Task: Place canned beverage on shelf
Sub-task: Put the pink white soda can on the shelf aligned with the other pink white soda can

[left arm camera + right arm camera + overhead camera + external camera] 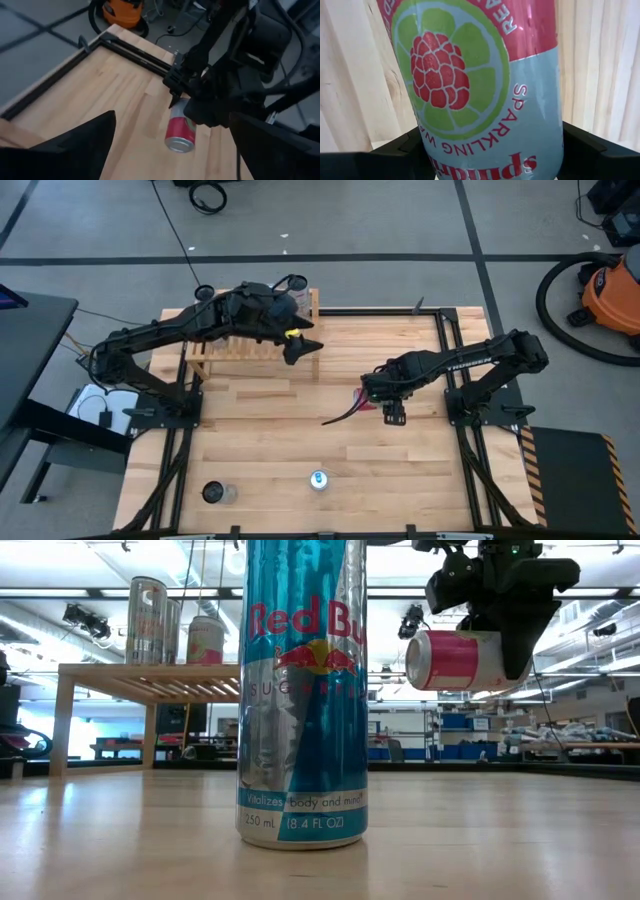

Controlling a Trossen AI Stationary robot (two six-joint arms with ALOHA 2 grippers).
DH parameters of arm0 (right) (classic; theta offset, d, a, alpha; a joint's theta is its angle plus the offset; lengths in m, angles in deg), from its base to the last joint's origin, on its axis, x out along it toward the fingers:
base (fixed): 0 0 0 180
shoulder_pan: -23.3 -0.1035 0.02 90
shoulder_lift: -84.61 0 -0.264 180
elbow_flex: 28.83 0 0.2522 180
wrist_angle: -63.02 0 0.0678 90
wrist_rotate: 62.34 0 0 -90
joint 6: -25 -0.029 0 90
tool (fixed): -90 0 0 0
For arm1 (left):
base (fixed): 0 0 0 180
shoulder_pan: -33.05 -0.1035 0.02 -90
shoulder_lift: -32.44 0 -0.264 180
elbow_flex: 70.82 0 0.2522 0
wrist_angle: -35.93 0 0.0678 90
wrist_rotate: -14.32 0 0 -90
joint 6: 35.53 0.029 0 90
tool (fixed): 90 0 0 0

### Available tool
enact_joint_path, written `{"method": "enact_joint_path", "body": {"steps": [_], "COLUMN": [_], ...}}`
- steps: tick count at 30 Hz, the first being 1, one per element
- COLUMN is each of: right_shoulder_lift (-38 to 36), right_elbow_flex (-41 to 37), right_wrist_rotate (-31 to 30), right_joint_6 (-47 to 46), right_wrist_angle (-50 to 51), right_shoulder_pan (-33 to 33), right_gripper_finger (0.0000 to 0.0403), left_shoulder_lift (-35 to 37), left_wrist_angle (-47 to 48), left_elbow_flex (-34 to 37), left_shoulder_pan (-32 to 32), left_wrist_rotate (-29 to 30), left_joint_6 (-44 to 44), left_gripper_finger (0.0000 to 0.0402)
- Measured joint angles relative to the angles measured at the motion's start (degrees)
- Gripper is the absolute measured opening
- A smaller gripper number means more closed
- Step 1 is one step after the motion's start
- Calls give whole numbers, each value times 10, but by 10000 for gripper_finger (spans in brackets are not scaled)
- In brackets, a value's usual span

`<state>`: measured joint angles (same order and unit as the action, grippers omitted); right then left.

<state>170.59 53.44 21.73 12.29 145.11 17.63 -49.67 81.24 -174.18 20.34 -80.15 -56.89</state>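
Observation:
My right gripper (pixel 505 640) is shut on a pink and pale blue sparkling-water can (pixel 460 660), held above the middle of the table to the right (pixel 365 396). The pale wooden slatted shelf (pixel 150 680) stands at the far left (pixel 225 348). A silver can (pixel 147 620) and a pink can (pixel 205 640) stand upright on its top. My left gripper (pixel 303 346) is open and empty, hovering beside the shelf's right end. Its wrist view looks at the held can (pixel 180 132). My right gripper pinches the can's round wall (pixel 485 125) between its two fingers (pixel 592 150), toward one end of the can. The fingers come from above, pointing down, and lie across the can. The can lies about level on its side, lifted clear of the table.
A tall blue and silver Red Bull can (pixel 318 480) stands upright near the table's near edge, close in front of the low camera (pixel 300 690). Another can (pixel 215 493) stands at the near left. Black frame rails (pixel 450 350) run along the table's sides.

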Motion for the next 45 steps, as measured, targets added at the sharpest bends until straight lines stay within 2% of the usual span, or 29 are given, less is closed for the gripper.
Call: {"method": "enact_joint_path", "body": {"steps": [4, 12, 16, 19, 23, 28, 33, 38, 42, 45], "right_shoulder_lift": [0, 0, 0, 0, 0, 0, 0, 1, 1, 2], "right_elbow_flex": [0, 0, 10, 21, 37, 59, 81, 98, 103, 103], "right_wrist_rotate": [0, 7, 12, 8, 5, 11, 22, 35, 64, 67], "right_joint_6": [3, 3, -10, -12, -12, -12, -11, -11, -12, -17], "right_wrist_angle": [-2, -7, -4, -5, -10, 0, -5, -10, -31, -38], "right_shoulder_pan": [0, 0, 0, -1, -1, -1, 2, 9, 7, -3], "right_gripper_finger": [301, 300, 300, 301, 300, 302, 303, 301, 303, 302], "left_shoulder_lift": [0, -19, -48, -74, -112, -143, -156, -156, -158, -165], "left_wrist_angle": [12, 28, 54, 60, 55, 86, 88, 74, 58, 25], "left_elbow_flex": [0, -1, -1, 0, 0, 0, 0, 0, 0, 0], "left_shoulder_pan": [0, 0, 1, 1, 11, 31, 56, 90, 101, 103], "left_wrist_rotate": [-1, -41, -48, -89, -137, -149, -132, -85, -52, -50], "left_joint_6": [-66, -55, -78, -88, -41, 15, 36, 82, 85, 81], "left_gripper_finger": [389, 389, 389, 389, 389, 389, 389, 389, 389, 389]}}
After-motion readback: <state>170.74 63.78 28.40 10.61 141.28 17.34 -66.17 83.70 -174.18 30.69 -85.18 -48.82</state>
